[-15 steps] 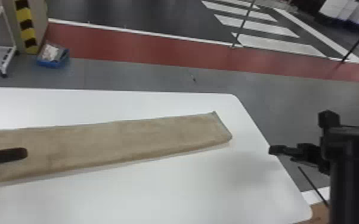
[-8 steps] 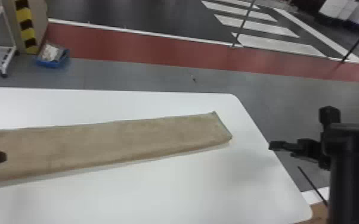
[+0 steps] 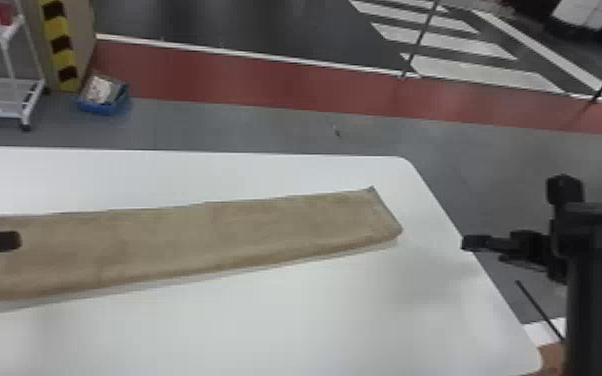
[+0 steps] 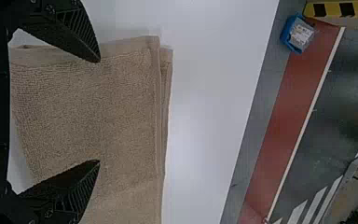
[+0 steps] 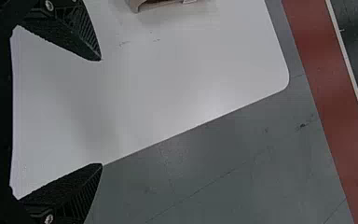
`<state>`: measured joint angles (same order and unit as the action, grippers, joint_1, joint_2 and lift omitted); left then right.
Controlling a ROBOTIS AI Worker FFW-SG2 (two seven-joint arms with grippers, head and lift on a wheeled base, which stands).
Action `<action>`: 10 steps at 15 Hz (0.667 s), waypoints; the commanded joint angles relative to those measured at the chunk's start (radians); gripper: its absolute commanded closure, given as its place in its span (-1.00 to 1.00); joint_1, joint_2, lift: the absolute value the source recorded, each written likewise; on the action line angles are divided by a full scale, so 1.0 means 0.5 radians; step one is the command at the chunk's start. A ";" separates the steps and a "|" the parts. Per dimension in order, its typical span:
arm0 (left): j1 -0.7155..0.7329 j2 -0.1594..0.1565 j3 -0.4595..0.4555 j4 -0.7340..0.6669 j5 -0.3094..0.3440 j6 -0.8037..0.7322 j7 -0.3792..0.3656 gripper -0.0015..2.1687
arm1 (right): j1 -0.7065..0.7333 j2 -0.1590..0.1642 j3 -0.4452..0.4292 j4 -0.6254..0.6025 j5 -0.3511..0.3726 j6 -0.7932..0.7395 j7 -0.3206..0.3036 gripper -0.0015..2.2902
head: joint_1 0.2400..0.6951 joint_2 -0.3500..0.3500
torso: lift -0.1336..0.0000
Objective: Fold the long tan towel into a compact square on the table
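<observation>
Right arm [image 3: 600, 300]: black, one thick, straight-sided section. Left fingers [image 4: 77, 28]: black wedges, tapering to narrow tips; slanting ribs mark them. Right fingers [image 5: 72, 30]: same black, same wedge shape, same ribbing. Screws [image 5: 49, 5]: round, pale, at their bases.

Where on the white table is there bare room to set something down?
The widest bare patch of table lies on the near side of the towel; a narrower strip runs between towel and far edge. It's crowded at the left, where the left hand is over the towel.
</observation>
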<state>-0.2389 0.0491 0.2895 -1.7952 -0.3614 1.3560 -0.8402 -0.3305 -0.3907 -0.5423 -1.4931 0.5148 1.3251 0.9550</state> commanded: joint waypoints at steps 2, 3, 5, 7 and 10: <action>-0.032 0.000 -0.042 0.185 -0.066 -0.290 0.153 -0.87 | 0.023 -0.010 -0.020 0.001 -0.005 -0.007 0.004 -0.93 | 1.00 -0.87 | -0.87; -0.047 0.000 -0.045 0.253 -0.118 -0.363 0.168 -0.87 | 0.032 -0.010 -0.026 0.001 -0.011 -0.007 0.008 -0.93 | 1.00 -0.86 | -0.87; -0.087 0.012 -0.039 0.360 -0.161 -0.388 0.168 -0.85 | 0.044 -0.013 -0.038 -0.002 -0.017 -0.019 0.023 -0.93 | 1.00 -0.81 | -0.87; -0.093 0.012 -0.027 0.375 -0.195 -0.339 0.082 -0.80 | 0.044 -0.013 -0.038 -0.002 -0.011 -0.019 0.023 -0.93 | 1.00 -0.79 | -0.87; -0.093 0.009 -0.018 0.366 -0.198 -0.277 -0.038 -0.32 | 0.038 -0.010 -0.023 -0.002 -0.017 -0.019 0.020 -0.93 | 1.00 -0.82 | -0.87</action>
<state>-0.2859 0.0549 0.2773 -1.6090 -0.4595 1.2041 -0.8435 -0.3091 -0.3972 -0.5588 -1.4940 0.5076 1.3152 0.9646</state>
